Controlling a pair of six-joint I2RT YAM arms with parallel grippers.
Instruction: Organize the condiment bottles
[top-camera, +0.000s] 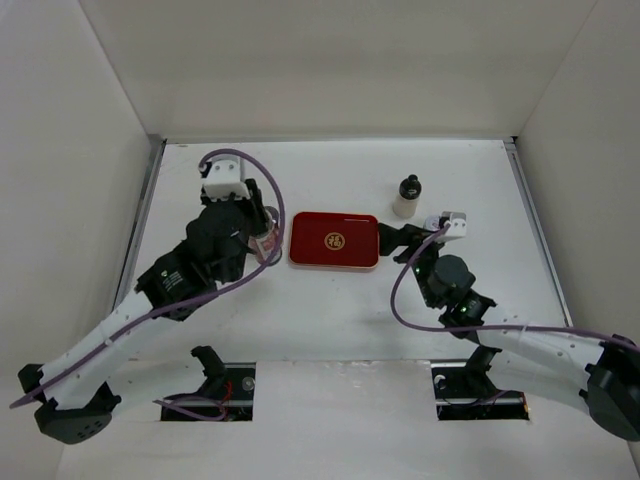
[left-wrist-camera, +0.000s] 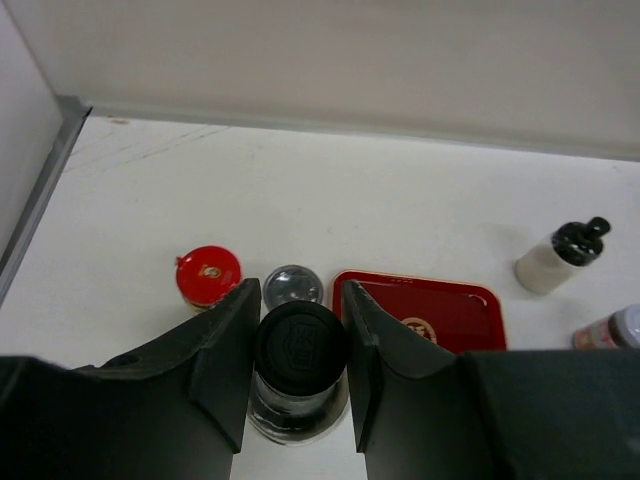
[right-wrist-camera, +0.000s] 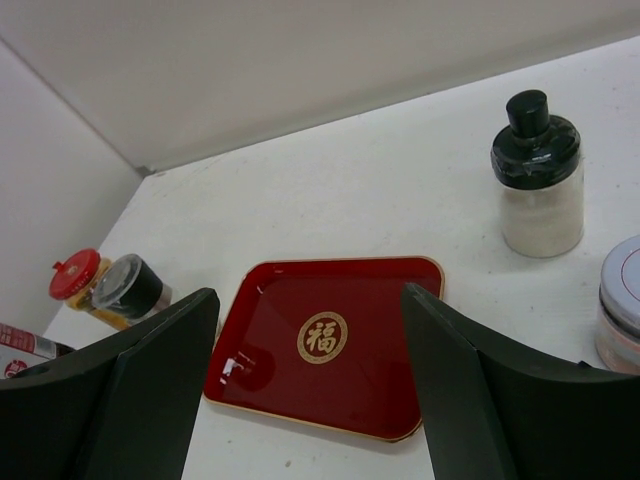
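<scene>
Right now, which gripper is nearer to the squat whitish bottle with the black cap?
Right. The right gripper hangs open just on the near side of the whitish bottle, not touching it. The left gripper is across the red tray, shut on a black-capped bottle.

Bright, even, diffuse light on the white table (top-camera: 330, 320); soft faint shadows around the red tray (top-camera: 310, 240), small glare on its gloss.

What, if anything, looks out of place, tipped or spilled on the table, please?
Nothing stands out. The red tray lies flat and bare, the white bottle stands upright past its far right corner, and the left gripper is shut on a black-capped bottle. No spills show.
</scene>
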